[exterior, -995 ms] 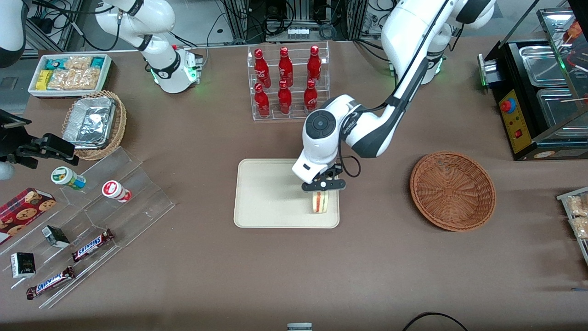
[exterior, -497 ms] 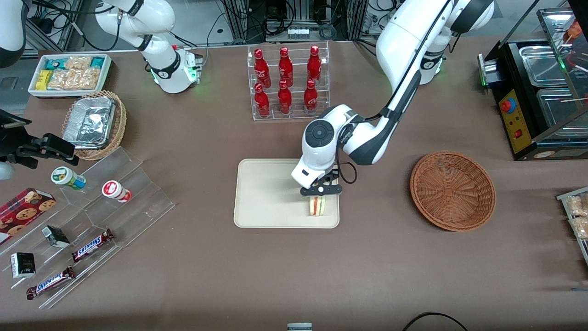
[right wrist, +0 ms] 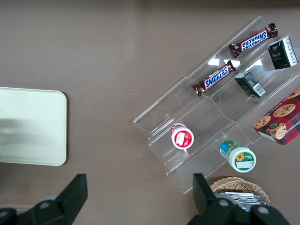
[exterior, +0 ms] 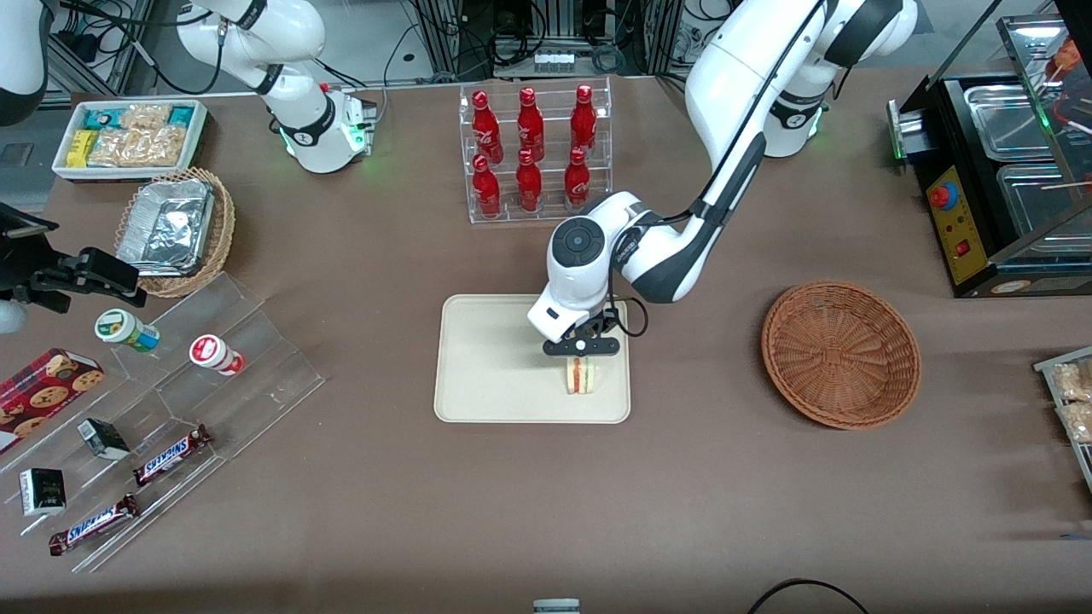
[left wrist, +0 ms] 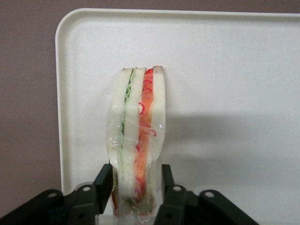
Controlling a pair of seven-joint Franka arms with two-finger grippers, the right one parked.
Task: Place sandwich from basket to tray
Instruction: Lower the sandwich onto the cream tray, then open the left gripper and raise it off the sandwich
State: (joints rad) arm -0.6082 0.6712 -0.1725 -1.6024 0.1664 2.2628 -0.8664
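Note:
The sandwich [exterior: 582,376] [left wrist: 138,122], a wrapped wedge of white bread with red, orange and green filling, stands on edge over the cream tray [exterior: 495,358] [left wrist: 225,70] [right wrist: 28,126]. It is near the tray's corner closest to the front camera, toward the working arm's end. My left gripper [exterior: 582,356] [left wrist: 136,169] is right above it, shut on the sandwich, with a black finger [left wrist: 104,180] pressing each bread face. The reddish-brown wicker basket [exterior: 840,354] lies empty on the table, toward the working arm's end.
A clear rack of red bottles [exterior: 533,153] stands just farther from the front camera than the tray. Toward the parked arm's end are an acrylic stand with snacks [exterior: 171,409], a tan basket with foil [exterior: 175,230] and a white snack bin [exterior: 128,136]. A black appliance [exterior: 1007,170] sits past the basket.
My left gripper has lowered the sandwich a little toward the tray, drifting slightly away from the basket. The sandwich stays gripped throughout.

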